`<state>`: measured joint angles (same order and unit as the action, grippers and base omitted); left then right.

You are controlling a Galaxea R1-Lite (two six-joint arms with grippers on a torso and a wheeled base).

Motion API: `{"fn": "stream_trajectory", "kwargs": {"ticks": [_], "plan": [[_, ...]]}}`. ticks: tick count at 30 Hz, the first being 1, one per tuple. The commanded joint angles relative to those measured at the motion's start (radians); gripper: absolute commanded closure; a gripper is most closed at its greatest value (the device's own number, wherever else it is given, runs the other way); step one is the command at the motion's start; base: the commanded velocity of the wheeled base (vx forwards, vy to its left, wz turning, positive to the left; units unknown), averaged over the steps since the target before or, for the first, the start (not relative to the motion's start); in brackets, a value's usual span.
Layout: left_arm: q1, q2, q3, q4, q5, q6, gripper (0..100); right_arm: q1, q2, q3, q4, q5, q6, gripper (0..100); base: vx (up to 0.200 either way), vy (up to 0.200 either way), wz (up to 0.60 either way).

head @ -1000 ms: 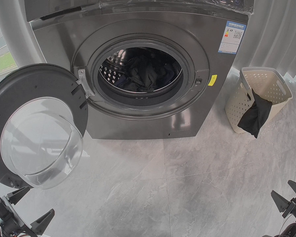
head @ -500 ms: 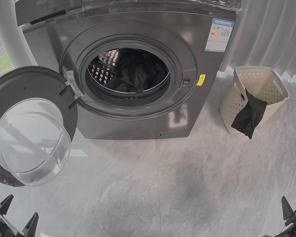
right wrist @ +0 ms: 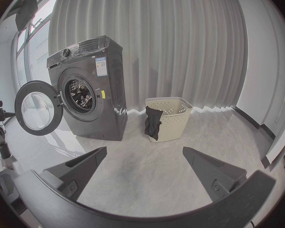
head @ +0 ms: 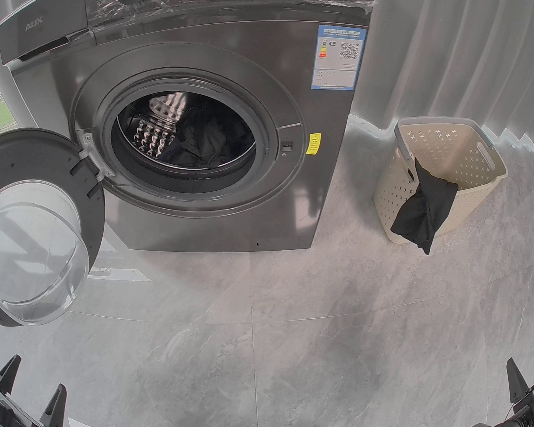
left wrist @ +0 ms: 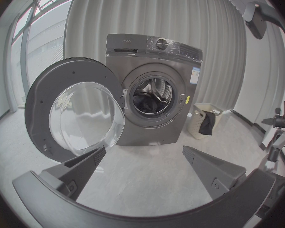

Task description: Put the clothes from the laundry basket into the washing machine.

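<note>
Left gripper and right gripper: both wide apart, empty. Black garment hangs over rim of cream perforated plastic laundry basket, ahead of right gripper, well apart; the draped edge should be easy to pinch. Grey front-loading washing machine ahead of left gripper, w/ round door swung open for loading.

Washing machine: dark metallic grey casing with a blue-and-white label and a small yellow sticker; its door is dark grey around clear glass, and the clothes in the drum are dark. Laundry basket: cream, perforated with rows of dots and small crosses, with a black garment over its rim. Floor: pale grey marbled tile; curtain: off-white.
</note>
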<state>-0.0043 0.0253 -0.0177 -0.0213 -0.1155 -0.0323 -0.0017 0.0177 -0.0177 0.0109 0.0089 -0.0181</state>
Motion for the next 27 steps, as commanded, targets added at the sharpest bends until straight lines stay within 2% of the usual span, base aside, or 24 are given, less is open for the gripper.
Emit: {"fn": "stream_trajectory", "kwargs": {"ticks": [1, 4, 13, 27], "plan": [[0.0, -0.021, 0.01, 0.044, 0.134, 0.029, 0, 0.002, -0.018, 0.015, 0.0, 0.0, 0.001, 0, 0.0, -0.2, 0.0], [0.001, -0.025, 0.015, 0.037, 0.096, 0.035, 0, 0.002, -0.018, 0.016, -0.002, -0.003, 0.001, 0, 0.0, -0.133, 0.0], [0.0, -0.024, 0.013, 0.037, 0.091, 0.032, 0, 0.002, -0.018, 0.016, -0.002, -0.003, 0.001, 0, 0.0, 0.0, 0.0], [0.0, -0.024, 0.013, 0.037, 0.093, 0.022, 0, 0.002, -0.018, 0.016, -0.002, -0.004, 0.003, 0, 0.2, 0.0, 0.0]]}}
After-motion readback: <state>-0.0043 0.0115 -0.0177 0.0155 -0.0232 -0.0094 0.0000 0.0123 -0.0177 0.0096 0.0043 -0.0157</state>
